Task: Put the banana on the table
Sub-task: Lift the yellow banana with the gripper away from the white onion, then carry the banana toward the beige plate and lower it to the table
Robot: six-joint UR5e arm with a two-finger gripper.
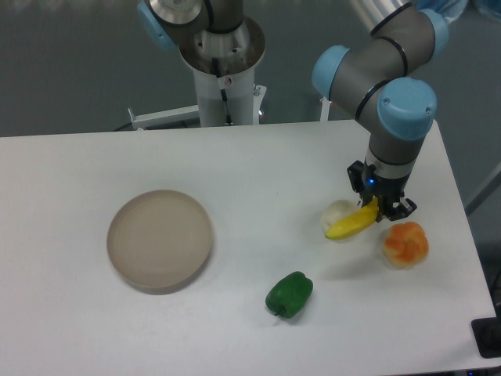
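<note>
The yellow banana [351, 224] hangs tilted at the right of the white table [258, 164], its right end held between the fingers of my gripper [382, 210]. The gripper is shut on the banana and points down from the arm above. The banana's lower left end is just over a small white object, and I cannot tell whether it touches it or the table.
A small white garlic-like object [337, 211] lies behind the banana. An orange lobed fruit [405, 244] sits just right of the gripper. A green pepper [290, 294] lies at the front middle. A round beige plate [160, 239] stands at the left.
</note>
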